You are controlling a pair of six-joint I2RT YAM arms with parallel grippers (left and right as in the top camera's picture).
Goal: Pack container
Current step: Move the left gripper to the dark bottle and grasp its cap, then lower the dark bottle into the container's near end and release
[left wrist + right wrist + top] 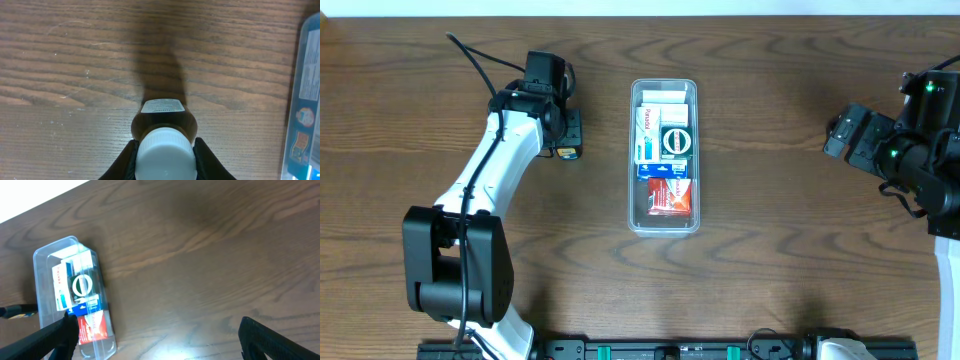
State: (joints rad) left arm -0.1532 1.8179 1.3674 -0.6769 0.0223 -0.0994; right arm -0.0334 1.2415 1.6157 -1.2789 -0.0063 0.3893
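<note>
Container: clear plastic tub at mid-counter, long side running near to far, both arms well apart from it.
Contents: small boxes packed along its length; a white one at the far end, a green-and-white one and a blue one in the middle, a red packet toward the near end.
Left gripper: left gripper sits left of the container, near its far half; in the wrist view its jaws are clamped on either side of a bottle.
Bottle: brown bottle with a white cap facing the wrist camera and a pale label on its far side; it throws a dark shadow onto the wood. Whether it touches the counter cannot be told.
Container from the left wrist: only its edge shows, at the right border, apart from the bottle.
Right gripper: right gripper is far off to the right; its jaws stand wide apart with nothing between them.
Counter: dark wood-grain counter.
</note>
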